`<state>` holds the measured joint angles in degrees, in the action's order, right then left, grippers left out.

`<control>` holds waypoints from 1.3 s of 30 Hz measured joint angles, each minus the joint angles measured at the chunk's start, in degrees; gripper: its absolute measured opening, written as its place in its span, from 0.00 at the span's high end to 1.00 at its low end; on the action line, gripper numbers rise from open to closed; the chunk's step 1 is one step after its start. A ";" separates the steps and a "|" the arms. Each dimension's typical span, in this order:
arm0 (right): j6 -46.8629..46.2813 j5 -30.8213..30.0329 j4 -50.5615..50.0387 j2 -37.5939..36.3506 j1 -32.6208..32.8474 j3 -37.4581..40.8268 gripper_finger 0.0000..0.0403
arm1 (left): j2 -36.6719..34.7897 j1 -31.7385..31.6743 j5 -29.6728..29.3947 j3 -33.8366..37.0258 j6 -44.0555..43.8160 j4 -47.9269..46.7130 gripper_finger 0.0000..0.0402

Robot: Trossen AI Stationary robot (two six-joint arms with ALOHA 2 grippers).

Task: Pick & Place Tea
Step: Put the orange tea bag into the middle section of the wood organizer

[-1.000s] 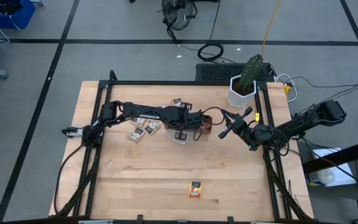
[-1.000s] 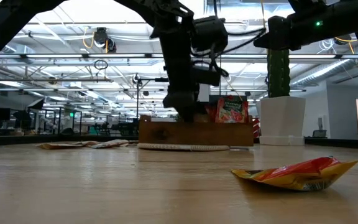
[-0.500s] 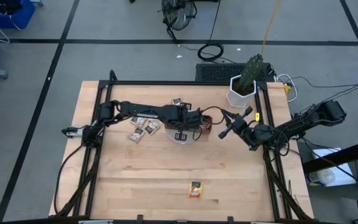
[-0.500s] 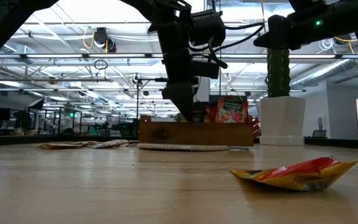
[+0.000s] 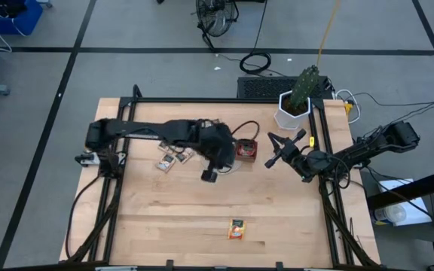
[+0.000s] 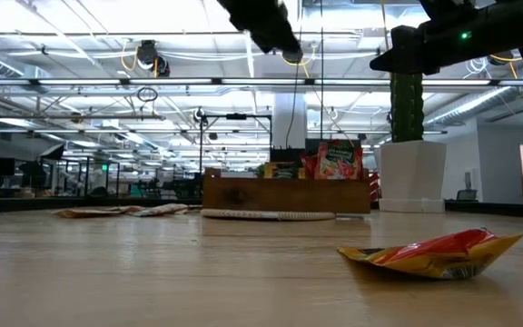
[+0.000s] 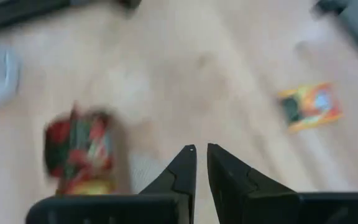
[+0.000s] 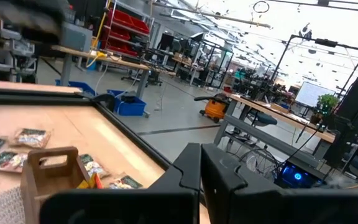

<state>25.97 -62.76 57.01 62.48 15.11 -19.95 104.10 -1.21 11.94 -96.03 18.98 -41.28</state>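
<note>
The brown wooden tray [image 5: 246,148] stands on a white round mat [image 6: 271,215] with red sachets [image 6: 334,162] upright in it. One orange-yellow sachet [image 5: 236,229] lies flat near the table's near edge and also shows in the low view [image 6: 434,254] and the left wrist view [image 7: 309,107]. Pale beige sachets [image 5: 169,158] lie left of the tray, and another [image 5: 215,123] lies behind it. My left gripper [image 5: 209,175] hangs slightly open and empty above the table, near-left of the tray [image 7: 79,155]. My right gripper [image 5: 276,150] waits shut, raised to the right of the tray.
A white pot with a cactus [image 5: 296,105] stands at the far right of the table, behind my right arm. Black frame rails [image 5: 123,143] run along both table sides. Bare wood [image 5: 179,218] lies between the tray and the orange-yellow sachet.
My left gripper has risen out of the tray and swung toward the table's near-left, its arm drawing back; in the low view it has left the tray and gone up to the top of the picture. The tray and sachets have stayed put.
</note>
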 joint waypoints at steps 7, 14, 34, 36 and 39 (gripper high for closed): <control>-0.77 2.43 -1.13 0.01 0.57 -0.02 1.00 | -14.07 3.05 0.35 18.61 -3.86 18.86 0.88; 0.88 28.83 -5.37 0.00 4.40 0.01 1.00 | -28.06 3.60 -1.63 42.19 -12.28 42.87 0.88; -9.91 27.58 -51.26 28.18 30.81 -32.65 0.44 | -56.28 5.61 -19.52 69.83 -21.33 61.27 0.88; -11.37 26.88 -51.72 32.78 32.12 -34.49 0.43 | -57.24 5.67 -19.46 71.68 -22.49 64.34 0.88; -13.64 27.08 -51.44 36.36 33.68 -36.17 0.45 | -57.82 6.01 -19.45 72.72 -24.81 66.01 0.88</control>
<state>12.33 -35.68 5.57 98.84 48.80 -56.12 46.28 4.80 -7.50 -23.31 -5.83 24.73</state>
